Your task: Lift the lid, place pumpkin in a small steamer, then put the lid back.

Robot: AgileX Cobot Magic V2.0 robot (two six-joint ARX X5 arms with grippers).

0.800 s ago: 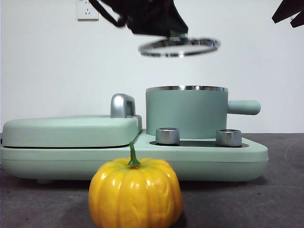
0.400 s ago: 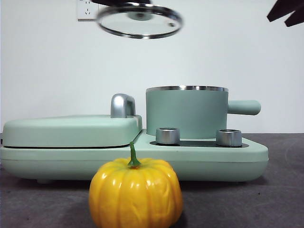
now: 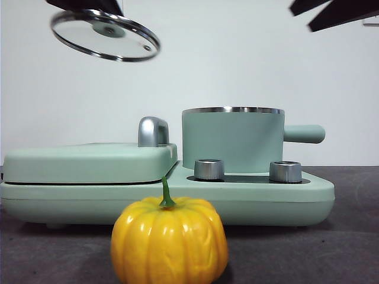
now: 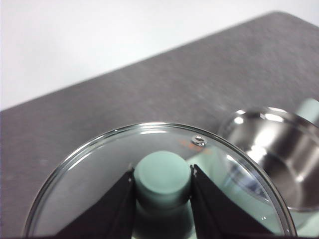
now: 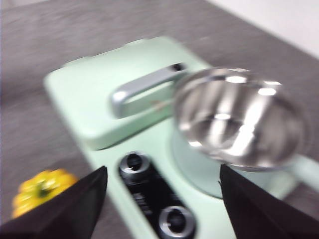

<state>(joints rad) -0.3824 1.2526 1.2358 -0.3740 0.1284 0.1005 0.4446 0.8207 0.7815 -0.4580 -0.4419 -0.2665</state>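
Your left tool (image 4: 163,191) holds the lid (image 3: 105,35) by its mint-green knob (image 4: 163,175), jaws pressed against both sides of it. In the front view the lid hangs tilted high at the upper left, well clear of everything and above the flat rectangular cover (image 3: 89,163) — open air lies all around its steel rim.

The small steamer (image 3: 233,139) stands uncovered on the appliance base (image 3: 177,201), its side handle (image 3: 304,134) pointing away from the cover. Nothing sits over its mouth; the right wrist view shows its shiny steel inside (image 5: 239,117), though that picture is blurred.

Your right tool (image 5: 162,199) hangs high above the base with jaws spread wide and nothing between them; in the front view it shows only as dark tips at the upper right corner (image 3: 334,13).

The pumpkin (image 3: 169,239) rests on the grey counter (image 3: 331,254), just in front of the base and apart from it. Two silver knobs (image 3: 209,169) stand in front of the steamer, and the cover's silver handle (image 3: 153,131) is to its left in the front view.
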